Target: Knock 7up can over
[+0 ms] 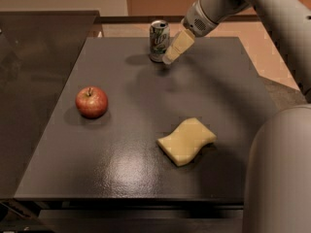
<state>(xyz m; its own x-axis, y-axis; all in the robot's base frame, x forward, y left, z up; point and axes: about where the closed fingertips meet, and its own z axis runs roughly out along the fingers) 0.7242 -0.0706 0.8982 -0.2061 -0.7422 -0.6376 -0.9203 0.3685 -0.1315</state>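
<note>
The 7up can (158,39) stands upright near the far edge of the dark table (131,169), white and green with a silver top. My gripper (170,56) reaches in from the upper right, and its pale fingertips are in front of the can's right side, above the table and not yet touching it.
A red apple (91,101) sits at the table's left. A yellow sponge (186,141) lies front right of centre. A large grey part of my own body (279,174) fills the lower right corner. A dark surface (29,57) adjoins the table on the left.
</note>
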